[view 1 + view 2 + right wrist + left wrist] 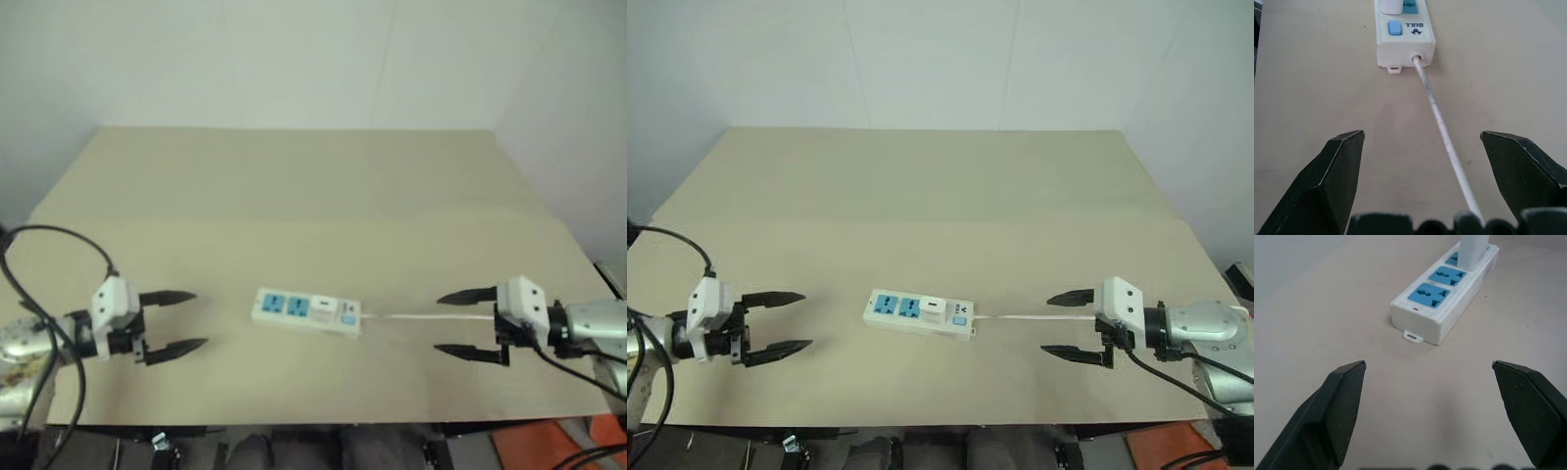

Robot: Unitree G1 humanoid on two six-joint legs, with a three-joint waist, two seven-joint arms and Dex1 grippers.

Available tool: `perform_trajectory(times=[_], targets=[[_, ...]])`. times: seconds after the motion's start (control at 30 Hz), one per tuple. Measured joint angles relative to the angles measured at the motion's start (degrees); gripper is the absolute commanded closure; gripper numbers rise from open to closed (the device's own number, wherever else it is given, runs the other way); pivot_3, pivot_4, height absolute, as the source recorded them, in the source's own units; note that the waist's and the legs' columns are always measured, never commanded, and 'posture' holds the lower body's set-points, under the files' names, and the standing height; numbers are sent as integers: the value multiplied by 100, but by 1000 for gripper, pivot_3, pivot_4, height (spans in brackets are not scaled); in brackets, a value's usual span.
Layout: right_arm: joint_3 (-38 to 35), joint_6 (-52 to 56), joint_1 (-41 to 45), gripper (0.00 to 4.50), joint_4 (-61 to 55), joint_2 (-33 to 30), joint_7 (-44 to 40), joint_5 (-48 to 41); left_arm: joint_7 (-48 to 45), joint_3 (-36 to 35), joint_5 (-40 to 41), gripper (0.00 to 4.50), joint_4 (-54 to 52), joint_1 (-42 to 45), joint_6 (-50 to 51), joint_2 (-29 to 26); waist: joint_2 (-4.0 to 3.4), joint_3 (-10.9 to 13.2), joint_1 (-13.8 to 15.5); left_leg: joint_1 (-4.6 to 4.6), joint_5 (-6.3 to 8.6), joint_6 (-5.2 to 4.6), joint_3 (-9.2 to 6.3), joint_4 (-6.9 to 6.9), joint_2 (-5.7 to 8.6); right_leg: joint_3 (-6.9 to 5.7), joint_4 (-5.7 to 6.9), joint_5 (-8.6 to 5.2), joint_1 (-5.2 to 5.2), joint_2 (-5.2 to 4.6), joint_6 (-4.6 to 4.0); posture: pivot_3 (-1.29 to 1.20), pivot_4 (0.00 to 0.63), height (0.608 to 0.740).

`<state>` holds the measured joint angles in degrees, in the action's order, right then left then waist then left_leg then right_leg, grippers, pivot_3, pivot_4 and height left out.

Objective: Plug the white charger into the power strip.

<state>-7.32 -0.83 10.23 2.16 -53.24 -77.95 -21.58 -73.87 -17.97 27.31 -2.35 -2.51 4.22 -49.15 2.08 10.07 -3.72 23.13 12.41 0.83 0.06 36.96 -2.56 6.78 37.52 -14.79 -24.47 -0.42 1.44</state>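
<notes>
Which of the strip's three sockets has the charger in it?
The socket nearest the switch and cord end holds the white charger; the power strip's other two blue sockets are bare.

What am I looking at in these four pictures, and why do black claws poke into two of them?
Those claws are a humanoid robot's fingers. Two pictures come from cameras in its head, looking down on a beige table. The left gripper and the right gripper both stand open and hold nothing. The other two pictures come from cameras on each wrist, looking out along that arm's fingers. Between the arms lies a power strip with a white charger standing in the socket nearest the switch. Its thin cord runs toward the right gripper.
</notes>
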Motion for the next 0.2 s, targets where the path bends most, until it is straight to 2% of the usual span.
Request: perform_trajectory(times=[0.2], targets=[[227,-9,493,52,416,-21,-235,51,353,-271,101,0,-554,-466,100,34,0,0,17,-11,0,0,4,0,0,-7,-1,-1,13,1,-4,0,150,740]])
